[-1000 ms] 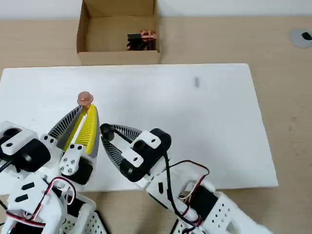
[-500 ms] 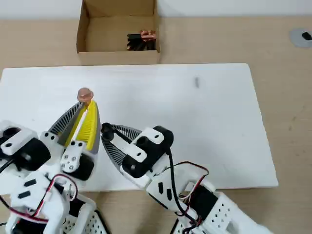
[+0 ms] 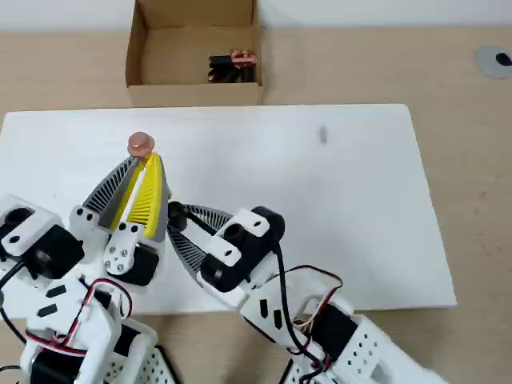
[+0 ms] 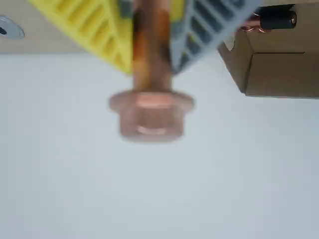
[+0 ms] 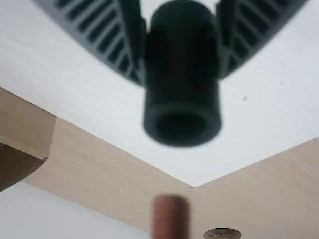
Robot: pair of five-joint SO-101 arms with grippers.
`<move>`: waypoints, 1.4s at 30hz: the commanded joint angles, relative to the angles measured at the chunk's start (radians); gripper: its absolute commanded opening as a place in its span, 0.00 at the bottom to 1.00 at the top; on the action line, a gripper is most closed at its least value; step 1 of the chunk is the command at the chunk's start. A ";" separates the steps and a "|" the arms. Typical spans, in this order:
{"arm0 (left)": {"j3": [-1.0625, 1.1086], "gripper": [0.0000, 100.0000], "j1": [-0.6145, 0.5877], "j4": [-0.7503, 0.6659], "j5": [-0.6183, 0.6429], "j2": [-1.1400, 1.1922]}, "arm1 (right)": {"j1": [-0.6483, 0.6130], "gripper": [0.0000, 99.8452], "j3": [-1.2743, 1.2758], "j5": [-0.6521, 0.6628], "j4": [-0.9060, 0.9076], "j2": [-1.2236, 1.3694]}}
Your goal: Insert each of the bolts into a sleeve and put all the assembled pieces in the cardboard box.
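High view: the left gripper [image 3: 147, 160] is clamped on a copper bolt [image 3: 141, 145] and the right gripper [image 3: 176, 218] on a black sleeve [image 3: 174, 213], with the two parts apart. The cardboard box [image 3: 194, 94] holds assembled pieces [image 3: 233, 66].

Left wrist view: the shank is pinched and the head juts out.

Right wrist view: the sleeve's bore faces outward.

Insertion looks to be the step in hand. Next, bolt and bore need aligning.

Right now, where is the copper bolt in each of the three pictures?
High view: bolt at the tip of the left gripper, over the white board.
Left wrist view: bolt central, shank clamped between the fingers.
Right wrist view: probably the blurred copper rod beyond the black sleeve.
Shared landmark: the white board.
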 commanded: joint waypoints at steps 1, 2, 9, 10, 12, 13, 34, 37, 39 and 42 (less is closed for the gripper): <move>-0.014 0.00 0.009 0.025 0.000 -0.007 | 0.013 0.01 -0.061 -0.011 -0.031 -0.015; -0.017 0.00 0.034 0.057 -0.002 -0.007 | 0.013 0.01 -0.061 -0.011 -0.031 -0.015; -0.092 0.00 0.120 0.178 -0.005 -0.007 | 0.013 0.01 -0.059 -0.009 -0.031 -0.015; -0.092 0.00 0.110 0.178 -0.005 -0.007 | 0.013 0.01 -0.059 -0.009 -0.031 -0.015; -0.092 0.00 0.089 0.178 -0.005 -0.007 | 0.013 0.01 -0.059 -0.009 -0.031 -0.015; -0.092 0.00 0.078 0.178 -0.005 -0.007 | 0.013 0.01 -0.059 -0.009 -0.031 -0.015; -0.026 0.00 0.068 0.175 -0.008 -0.007 | 0.013 0.01 -0.061 -0.011 -0.028 -0.021; -0.009 0.00 0.032 0.157 -0.021 -0.007 | 0.013 0.01 -0.061 -0.011 -0.028 -0.021; 0.025 0.00 0.003 0.098 -0.031 -0.007 | 0.013 0.01 -0.061 -0.011 -0.028 -0.021; 0.078 0.00 -0.029 0.034 -0.057 -0.007 | 0.013 0.01 -0.061 -0.011 -0.028 -0.021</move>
